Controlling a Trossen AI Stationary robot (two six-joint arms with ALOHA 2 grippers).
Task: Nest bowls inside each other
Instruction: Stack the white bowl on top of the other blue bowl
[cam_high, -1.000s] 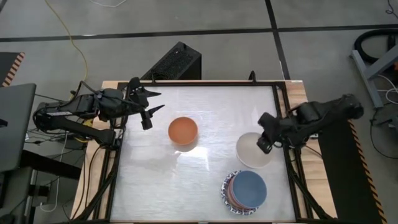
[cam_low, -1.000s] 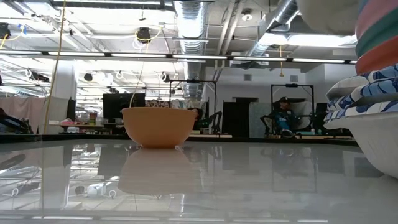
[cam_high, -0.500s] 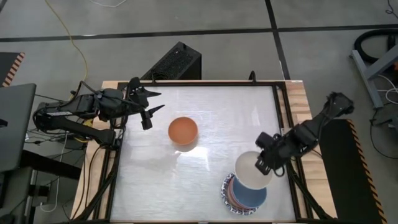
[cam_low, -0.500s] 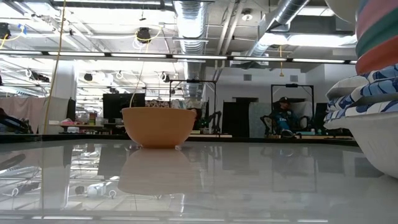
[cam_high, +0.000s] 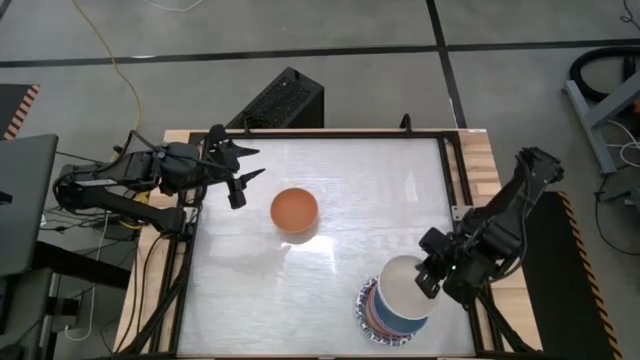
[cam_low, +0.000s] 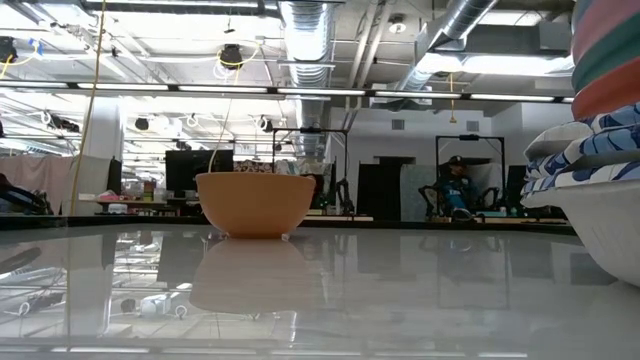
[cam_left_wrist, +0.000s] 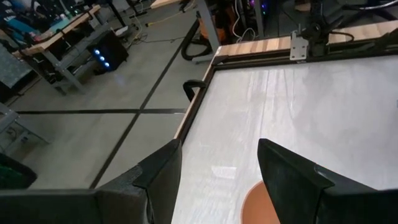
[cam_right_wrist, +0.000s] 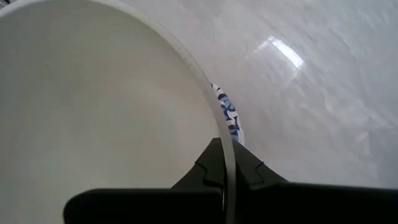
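Pinching the rim of a cream-white bowl (cam_high: 405, 286), the right gripper (cam_high: 430, 279) holds it directly over the stack of bowls (cam_high: 385, 318) at the table's (cam_high: 330, 200) near right corner; the jaws are clamped narrow on the thin rim; a blue-and-white patterned rim (cam_right_wrist: 227, 118) peeks out beneath it; an orange bowl (cam_high: 294, 210) sits alone and upright near the table's middle, nothing in it; the left gripper (cam_high: 247, 166) waits at the far left edge, fingers spread wide, holding nothing.
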